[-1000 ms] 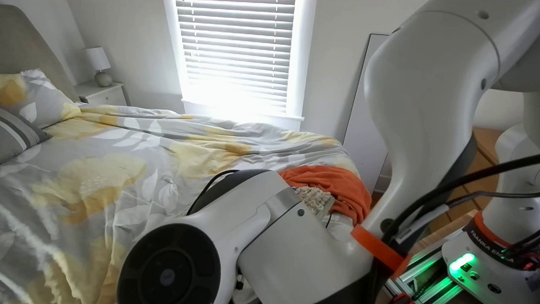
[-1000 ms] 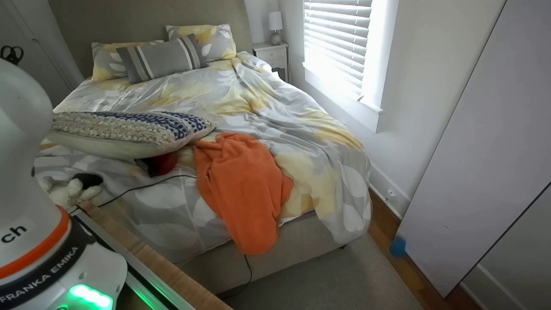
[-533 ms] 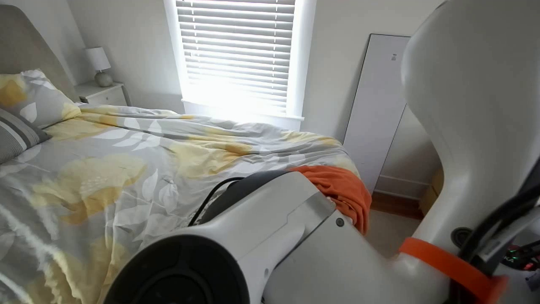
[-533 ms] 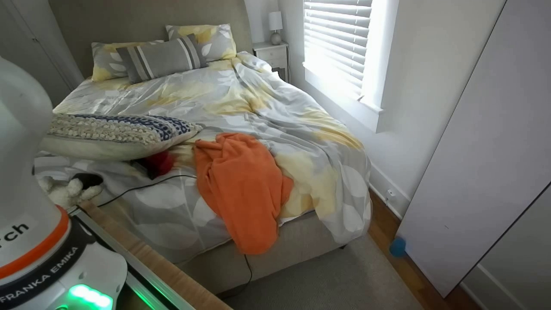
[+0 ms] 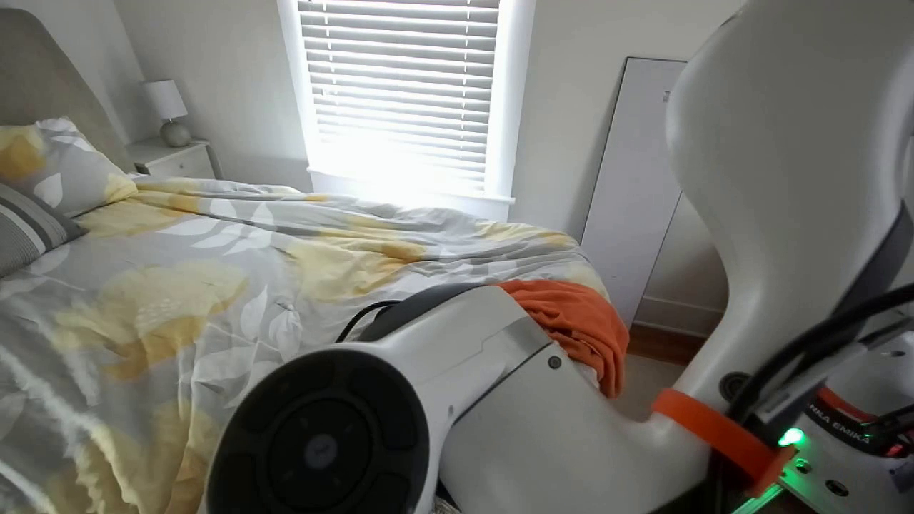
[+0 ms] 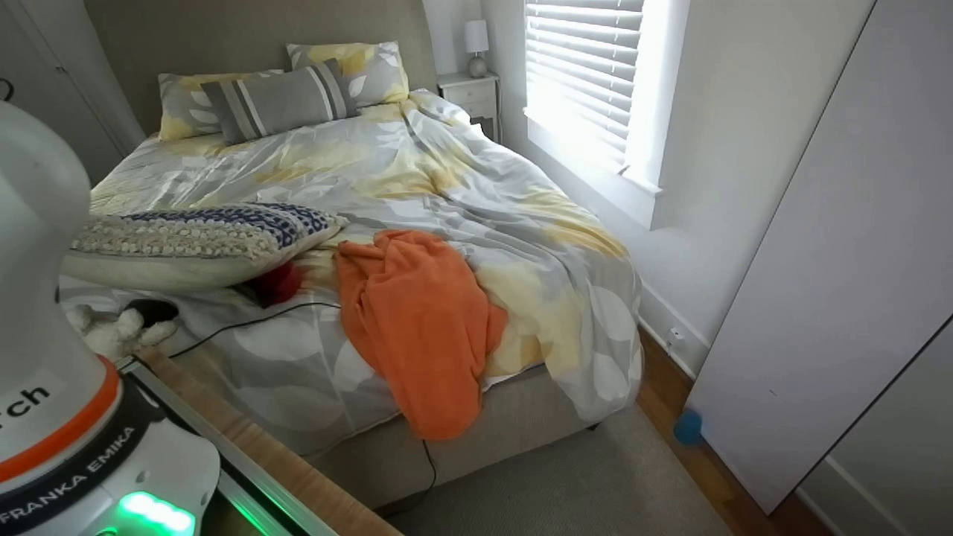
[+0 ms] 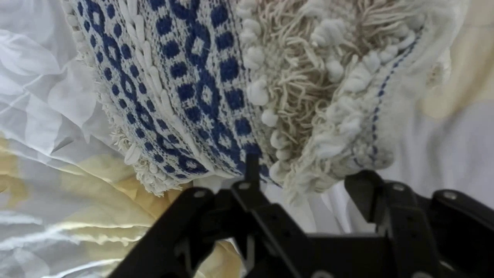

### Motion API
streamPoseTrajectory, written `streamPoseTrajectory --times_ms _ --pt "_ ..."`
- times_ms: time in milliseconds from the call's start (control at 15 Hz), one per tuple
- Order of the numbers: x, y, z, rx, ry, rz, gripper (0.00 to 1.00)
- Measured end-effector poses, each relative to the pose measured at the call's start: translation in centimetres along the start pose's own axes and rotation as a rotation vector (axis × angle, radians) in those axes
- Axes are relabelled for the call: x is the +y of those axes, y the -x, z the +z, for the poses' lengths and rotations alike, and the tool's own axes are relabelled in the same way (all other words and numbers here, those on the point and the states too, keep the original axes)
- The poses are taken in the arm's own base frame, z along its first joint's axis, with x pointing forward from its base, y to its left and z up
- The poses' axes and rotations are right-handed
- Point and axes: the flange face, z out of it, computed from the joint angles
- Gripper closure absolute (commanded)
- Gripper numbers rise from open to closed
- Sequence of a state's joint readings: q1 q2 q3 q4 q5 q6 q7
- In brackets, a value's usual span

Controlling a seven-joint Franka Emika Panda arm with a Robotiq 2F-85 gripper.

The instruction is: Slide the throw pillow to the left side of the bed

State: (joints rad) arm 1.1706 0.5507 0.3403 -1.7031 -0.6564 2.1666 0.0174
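Note:
The throw pillow [image 6: 186, 242], navy-blue and cream with a woven pattern, lies near the foot of the bed [image 6: 447, 167]; the robot's arm hides its left end in that exterior view. In the wrist view the throw pillow [image 7: 208, 77] fills the upper middle, its fringed edge running down to my gripper [image 7: 305, 177]. The two fingertips stand well apart, with the fringed edge at and between them and pale duvet showing in the gap. Neither pad is seen pinching the fabric. Both exterior views leave the gripper hidden or out of frame.
An orange cloth [image 6: 421, 327] drapes over the bed's foot, right of the pillow. A red and black object [image 6: 275, 284] sits against the pillow's underside. Nearer are a white plush toy [image 6: 119, 331] and a thin cable [image 6: 253, 321]. A grey striped cushion [image 6: 283, 100] leans by the headboard.
The throw pillow has shifted left and toward the bed's foot, and sits lower in an exterior view. The arm swung toward the robot's base, then came partly back.

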Motion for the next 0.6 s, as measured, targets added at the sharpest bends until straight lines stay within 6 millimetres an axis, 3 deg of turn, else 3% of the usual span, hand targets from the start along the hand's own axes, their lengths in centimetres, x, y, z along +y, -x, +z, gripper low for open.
streamPoseTrajectory --times_ms 133,600 --pt "1.5 0.4 1.3 0.008 0.003 0.025 0.00" --pt "10.1 4.2 6.0 0.020 -0.238 0.302 0.00"
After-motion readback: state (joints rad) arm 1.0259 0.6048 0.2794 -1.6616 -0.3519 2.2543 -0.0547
